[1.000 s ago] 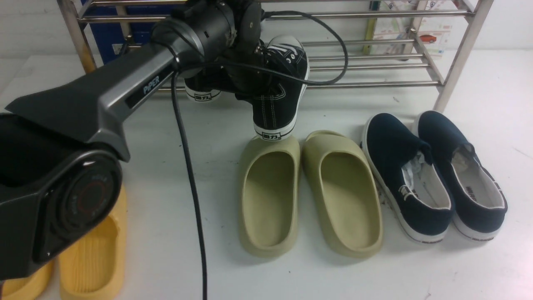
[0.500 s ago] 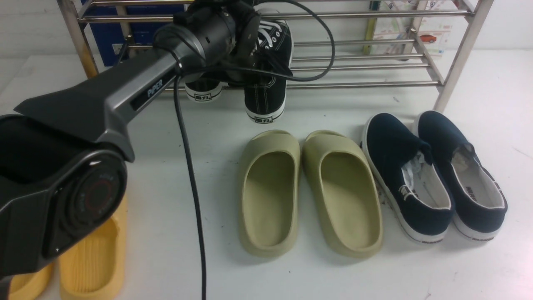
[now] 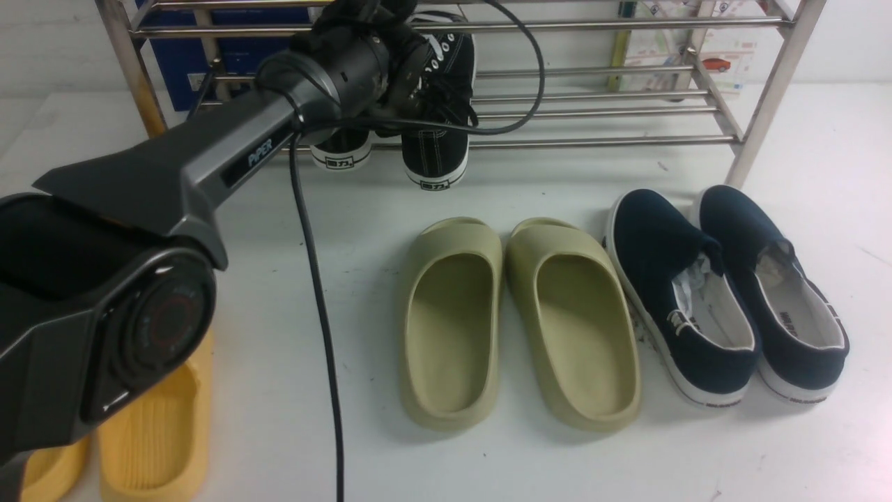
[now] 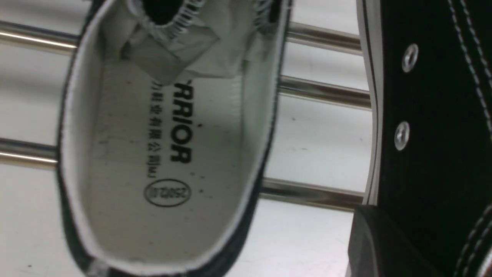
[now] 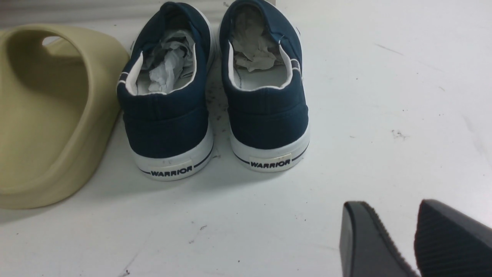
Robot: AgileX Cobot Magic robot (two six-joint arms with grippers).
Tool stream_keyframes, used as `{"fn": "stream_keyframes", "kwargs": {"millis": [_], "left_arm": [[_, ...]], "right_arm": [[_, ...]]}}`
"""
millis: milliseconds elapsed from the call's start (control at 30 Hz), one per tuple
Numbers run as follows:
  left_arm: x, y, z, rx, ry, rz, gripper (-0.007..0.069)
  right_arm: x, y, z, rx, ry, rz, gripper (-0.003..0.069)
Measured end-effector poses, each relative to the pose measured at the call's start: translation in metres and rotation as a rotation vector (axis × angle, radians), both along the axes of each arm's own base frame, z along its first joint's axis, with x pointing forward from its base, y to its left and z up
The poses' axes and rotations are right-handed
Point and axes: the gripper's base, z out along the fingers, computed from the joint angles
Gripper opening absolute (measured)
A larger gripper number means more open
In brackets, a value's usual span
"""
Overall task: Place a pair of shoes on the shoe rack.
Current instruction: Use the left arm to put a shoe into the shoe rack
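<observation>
One black lace-up sneaker (image 3: pixel 340 150) lies on the lowest tier of the shoe rack (image 3: pixel 627 111), its heel toward me. In the left wrist view its white insole (image 4: pixel 165 154) shows over the steel rods (image 4: pixel 323 90). Right beside it my left gripper (image 3: pixel 418 90) is shut on the second black sneaker (image 3: pixel 437 143), whose heel juts out past the front rod. One finger (image 4: pixel 380 242) presses on that sneaker's side (image 4: pixel 430 115). My right gripper (image 5: pixel 388 215) hovers open over the bare table, with nothing between its fingers.
Two olive foam slippers (image 3: pixel 453 314) sit mid-table, with a pair of navy slip-ons (image 3: pixel 679 293) to their right. Yellow slippers (image 3: pixel 157 432) lie at the near left, partly behind my left arm. A blue box (image 3: pixel 181 70) stands behind the rack.
My left arm has carried the held sneaker away from above the olive slipper, back to the rack's lowest tier beside the other sneaker.
</observation>
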Motion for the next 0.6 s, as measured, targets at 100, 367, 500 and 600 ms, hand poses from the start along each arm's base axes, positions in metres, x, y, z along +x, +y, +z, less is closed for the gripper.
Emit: {"fn": "stream_keyframes", "kwargs": {"millis": [100,367,500,600], "left_arm": [[0.001,0.003,0.0,0.0,0.0,0.006,0.0031],[0.003,0.002,0.003,-0.011,-0.029,-0.003,0.0185],[0.001,-0.001,0.006,-0.023,-0.03,-0.008,0.0272],[-0.006,-0.004,0.014,-0.028,-0.009,-0.002,0.0295]], "right_arm": [[0.0,0.0,0.0,0.0,0.0,0.0,0.0239],[0.0,0.0,0.0,0.0,0.0,0.0,0.0239],[0.0,0.0,0.0,0.0,0.0,0.0,0.0239],[0.0,0.0,0.0,0.0,0.0,0.0,0.0239]]}}
